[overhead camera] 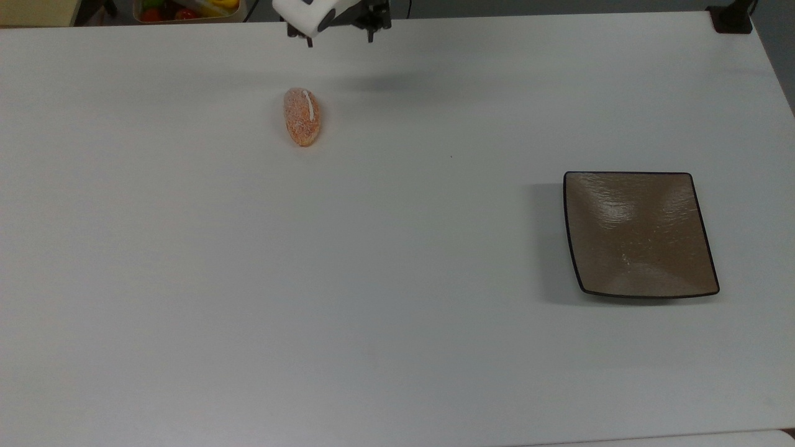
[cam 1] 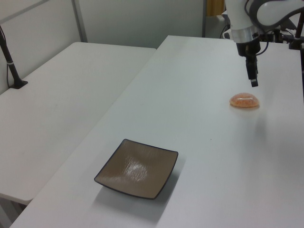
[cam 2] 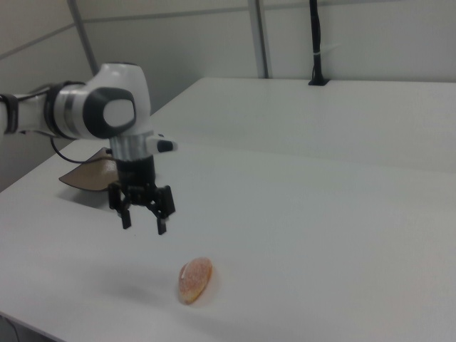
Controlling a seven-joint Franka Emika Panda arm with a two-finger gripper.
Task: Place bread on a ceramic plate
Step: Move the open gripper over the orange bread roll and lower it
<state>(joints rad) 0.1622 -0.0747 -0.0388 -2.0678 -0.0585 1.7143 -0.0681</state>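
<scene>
Ceramic plate (overhead camera: 640, 234) sits nearest the front edge in the top view, toward the top view's right, flat on the white desk (overhead camera: 397, 347); nothing on it. In the left view the plate (cam 1: 137, 167) lies close to the desk's left edge, where a second white table (cam 1: 61, 95) adjoins. Wide bare desk surface between plate and bread, and in front of both.

Bread (overhead camera: 302, 117) lies well apart from the plate, toward the far edge and the top view's left, long axis running near to far, white stripe on top. In the right view it (cam 2: 195, 279) rests alone on the desk, near that view's lower edge.

Claw (overhead camera: 339, 38) hangs above the desk's far edge, beyond the bread and slightly to the top view's right. In the right view the claw (cam 2: 142, 225) points down, fingers spread wide, holding nothing, clear of the bread and the desk. White arm (cam 2: 92, 110) extends from the right view's left.

A box of coloured items (overhead camera: 186, 9) stands past the far edge.
</scene>
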